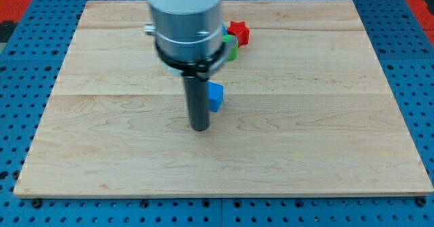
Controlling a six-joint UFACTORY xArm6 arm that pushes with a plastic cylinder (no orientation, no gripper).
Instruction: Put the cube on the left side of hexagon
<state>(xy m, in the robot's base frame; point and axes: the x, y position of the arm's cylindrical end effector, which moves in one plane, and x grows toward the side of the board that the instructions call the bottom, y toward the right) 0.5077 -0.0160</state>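
My tip (199, 127) rests on the wooden board (305, 132) near its middle. A blue block (215, 96), which looks like a cube, sits just to the right of the rod and slightly above the tip, touching or nearly touching the rod. A green block (231, 49) peeks out from behind the arm's grey body near the view's top; its shape is mostly hidden. A red star-like block (239, 32) lies right beside it, up and to the right. A sliver of another blue block (224, 30) shows between them.
The board lies on a blue perforated table (20, 85). The arm's large grey cylinder (184, 17) hides part of the board's upper middle and whatever lies behind it.
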